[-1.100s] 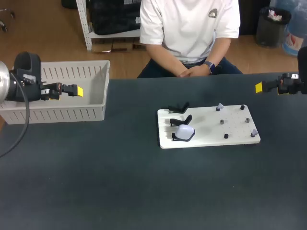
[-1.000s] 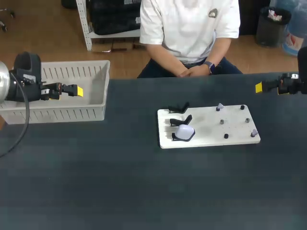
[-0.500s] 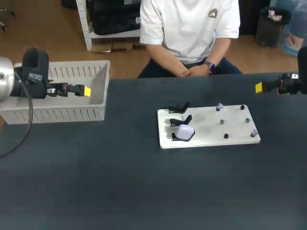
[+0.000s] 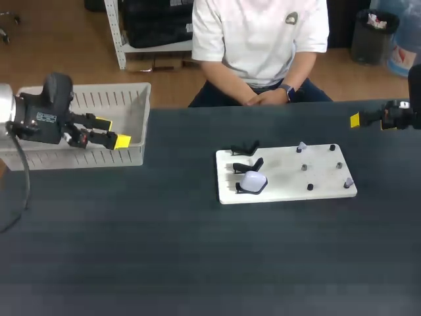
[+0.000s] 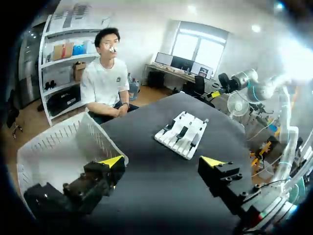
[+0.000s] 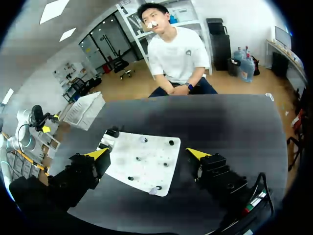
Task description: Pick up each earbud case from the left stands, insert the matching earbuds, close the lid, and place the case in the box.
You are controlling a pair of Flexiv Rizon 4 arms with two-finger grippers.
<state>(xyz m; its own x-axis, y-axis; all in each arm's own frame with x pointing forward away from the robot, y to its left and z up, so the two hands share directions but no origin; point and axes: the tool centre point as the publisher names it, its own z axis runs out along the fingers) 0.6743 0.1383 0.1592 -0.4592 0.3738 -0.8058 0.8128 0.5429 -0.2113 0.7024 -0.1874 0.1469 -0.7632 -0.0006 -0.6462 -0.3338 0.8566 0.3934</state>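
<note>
Just rounded white case (image 4: 253,182), slatted plastic box (image 4: 99,100)

Blk L pincer (image 4: 113,131) & R pincer (image 6: 146,153), yellow tips (image 4: 122,141); silver L arm (image 4: 4,105), cable (image 4: 27,179)

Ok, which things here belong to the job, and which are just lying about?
Job:
- earbud case, on the white board
- pale-tipped pegs, probably holding earbuds, too small to tell
- box
- left gripper and right gripper, both open

Not needed now:
- empty black stands
- table
</note>
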